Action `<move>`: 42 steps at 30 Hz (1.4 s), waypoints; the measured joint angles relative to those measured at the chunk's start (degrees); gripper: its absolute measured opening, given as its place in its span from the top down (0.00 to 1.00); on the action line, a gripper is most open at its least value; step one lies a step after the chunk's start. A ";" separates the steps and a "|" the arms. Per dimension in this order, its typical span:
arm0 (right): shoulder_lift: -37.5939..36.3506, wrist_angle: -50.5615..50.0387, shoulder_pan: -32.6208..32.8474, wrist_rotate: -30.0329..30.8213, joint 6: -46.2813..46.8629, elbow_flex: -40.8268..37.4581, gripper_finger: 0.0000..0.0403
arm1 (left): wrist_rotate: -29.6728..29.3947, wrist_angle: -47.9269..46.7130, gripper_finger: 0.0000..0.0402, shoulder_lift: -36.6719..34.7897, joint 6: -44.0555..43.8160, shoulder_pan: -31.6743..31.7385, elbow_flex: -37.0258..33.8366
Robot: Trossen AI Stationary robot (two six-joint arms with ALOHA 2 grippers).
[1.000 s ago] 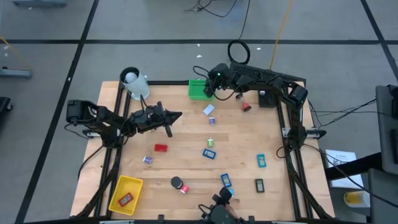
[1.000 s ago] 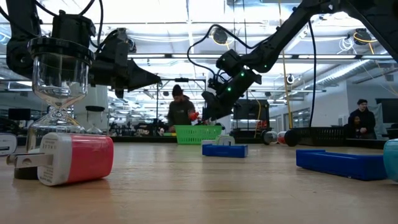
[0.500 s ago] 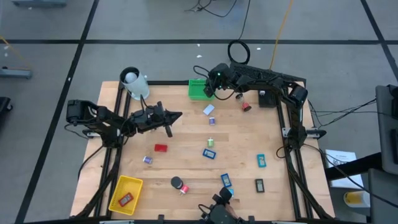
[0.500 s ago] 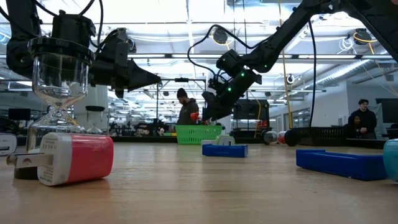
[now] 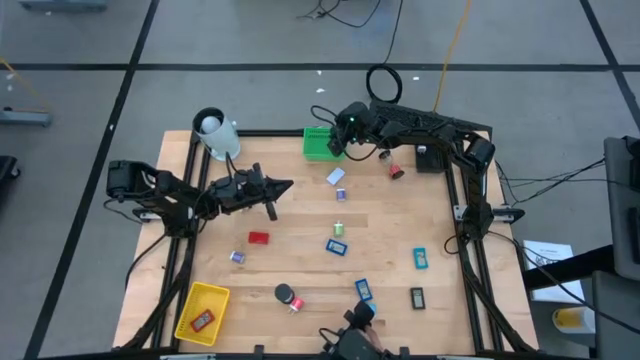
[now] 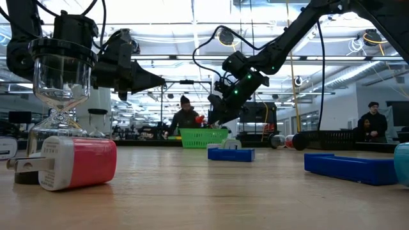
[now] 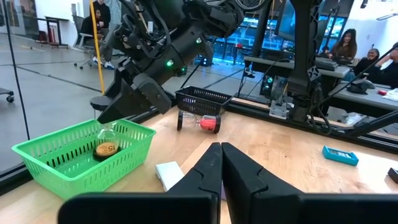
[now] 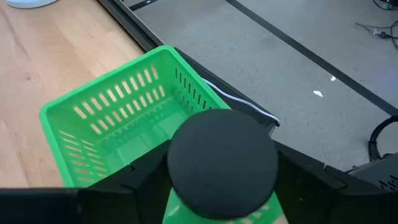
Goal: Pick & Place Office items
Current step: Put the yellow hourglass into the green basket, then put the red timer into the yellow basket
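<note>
My right gripper (image 5: 334, 147) hangs over the green mesh basket (image 5: 318, 144) at the table's far edge, opening around a small piece with a black round cap (image 8: 222, 163). In the left wrist view a clear glass body and a brown disc (image 7: 106, 149) show below that gripper (image 7: 111, 114), down inside the basket (image 7: 74, 163). My left gripper (image 5: 284, 185) is shut on nothing and held above the table's left half. Little blocks lie flat on the wood: red (image 5: 258, 238), blue (image 5: 336, 245), teal (image 5: 421, 259), white (image 5: 336, 176). My right gripper is letting go of the piece at its black round cap (image 8: 186, 155), one finger (image 8: 142, 169) on each side, coming from above at a slant. The clear body hangs below the fingers inside the basket; whether its brown lower end rests on the basket floor, I cannot tell.
A yellow basket (image 5: 203, 310) with a red piece sits at the near left corner. A white cylinder with a black ring (image 5: 213, 130) stands at the far left. A black cylinder (image 5: 287, 294), blue block (image 5: 364, 290) and red-and-black piece (image 5: 396, 170) lie around. People move in the room beyond.
</note>
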 joint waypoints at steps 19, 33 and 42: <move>-8.07 1.66 2.67 5.07 -3.26 -0.11 0.25 | 0.15 -0.02 0.95 0.00 1.38 -1.07 0.00; -32.70 20.87 13.96 5.09 -1.08 -35.46 0.77 | 2.56 -0.07 0.98 0.00 1.06 -2.11 0.00; -47.90 39.66 20.50 4.73 0.76 -59.28 0.97 | -3.43 -4.95 0.99 -1.31 -0.20 -9.16 2.92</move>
